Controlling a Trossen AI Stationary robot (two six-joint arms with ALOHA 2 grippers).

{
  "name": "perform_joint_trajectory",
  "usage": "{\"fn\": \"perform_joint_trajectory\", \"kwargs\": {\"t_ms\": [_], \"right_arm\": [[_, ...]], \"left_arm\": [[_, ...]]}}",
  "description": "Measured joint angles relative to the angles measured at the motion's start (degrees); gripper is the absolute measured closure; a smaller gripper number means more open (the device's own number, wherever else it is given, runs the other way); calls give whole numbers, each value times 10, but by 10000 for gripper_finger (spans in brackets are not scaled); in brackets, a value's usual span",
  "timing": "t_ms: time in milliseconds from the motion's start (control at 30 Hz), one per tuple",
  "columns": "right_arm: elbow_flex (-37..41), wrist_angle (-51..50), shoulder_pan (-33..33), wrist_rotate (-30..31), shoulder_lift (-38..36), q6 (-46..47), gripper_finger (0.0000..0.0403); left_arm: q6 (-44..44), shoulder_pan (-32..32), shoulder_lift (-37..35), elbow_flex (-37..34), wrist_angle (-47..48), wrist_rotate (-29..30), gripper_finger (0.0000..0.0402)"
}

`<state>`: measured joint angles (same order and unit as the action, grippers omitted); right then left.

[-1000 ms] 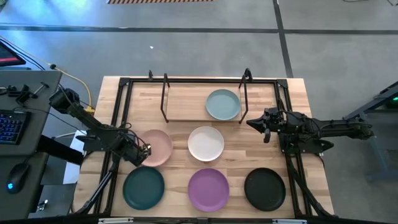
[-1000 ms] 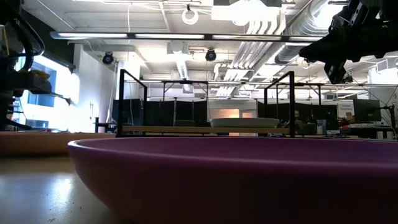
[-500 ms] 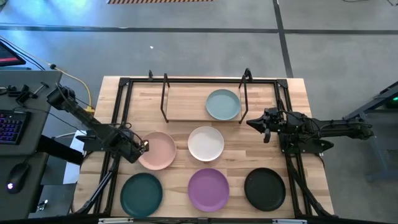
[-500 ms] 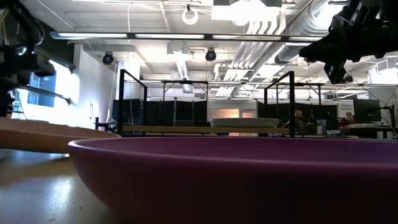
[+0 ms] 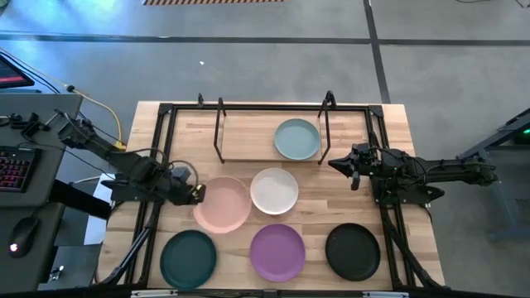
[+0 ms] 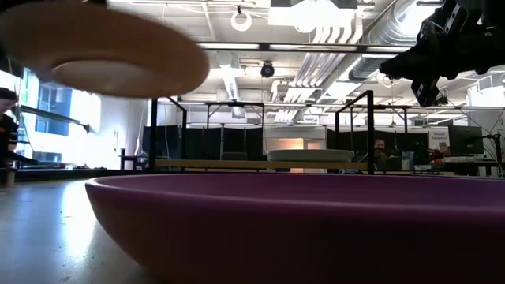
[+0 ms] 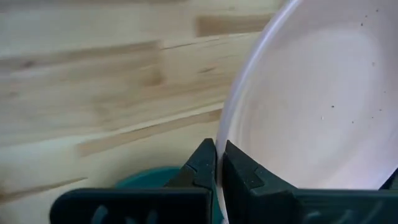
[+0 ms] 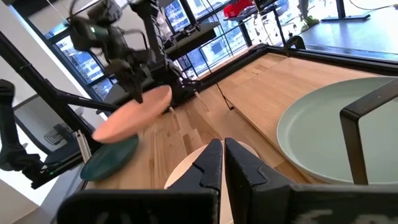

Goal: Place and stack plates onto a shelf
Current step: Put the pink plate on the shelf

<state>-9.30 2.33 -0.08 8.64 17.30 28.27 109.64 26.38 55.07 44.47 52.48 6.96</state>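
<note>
The high view is evenly lit, with a soft pale glare on the grey floor. In the low view strong ceiling lights [image 6: 260,46] and a bright window [image 6: 59,130] give backlight, so the purple plate [image 6: 300,225] in front is dark and out of focus. The pink plate [image 6: 102,49] is blurred. The wooden tabletop [image 7: 93,81] in the left wrist view looks smeared.
</note>
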Motion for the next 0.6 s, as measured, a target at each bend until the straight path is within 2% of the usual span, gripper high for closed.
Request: {"fn": "perform_joint_trajectory", "kwargs": {"t_ms": [133,367,500,600], "right_arm": [[0,0,0,0,0,0,403],[0,0,0,0,0,0,403],[0,0,0,0,0,2,403],[0,0,0,-3,0,2,403]], "left_arm": [[-127,-92,47,74,-11,-8,401],[-418,-279,153,251,-53,-23,401],[-571,-371,228,348,-37,-51,401],[-660,-433,280,397,0,-86,401]]}}
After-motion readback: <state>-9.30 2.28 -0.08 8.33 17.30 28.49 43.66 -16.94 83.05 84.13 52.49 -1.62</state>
